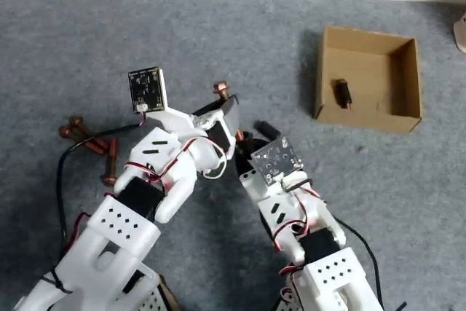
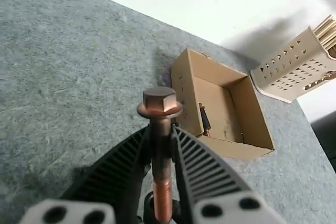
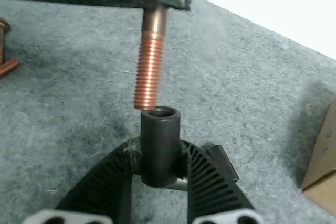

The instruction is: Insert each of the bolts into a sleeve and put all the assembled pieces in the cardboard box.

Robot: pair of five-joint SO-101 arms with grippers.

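Note:
My left gripper [image 2: 161,145] is shut on a copper bolt [image 2: 160,145], hex head outward; in the high view the bolt [image 1: 222,91] sits at mid-table. My right gripper [image 3: 160,158] is shut on a black sleeve [image 3: 159,142], open end up. The bolt's threaded tip [image 3: 148,74] hangs just above the sleeve's mouth, slightly off to one side. The sleeve [image 1: 266,130] shows beside the left gripper [image 1: 227,114] in the high view. The cardboard box [image 1: 329,78] stands at the far right and holds one assembled piece [image 1: 342,93]. Several loose bolts [image 1: 89,143] lie at the left.
A perforated white holder [image 2: 299,69] with wooden sticks stands beyond the box. Grey carpet covers the table; open room lies between the arms and the box. A black cable [image 1: 69,172] runs by the left arm.

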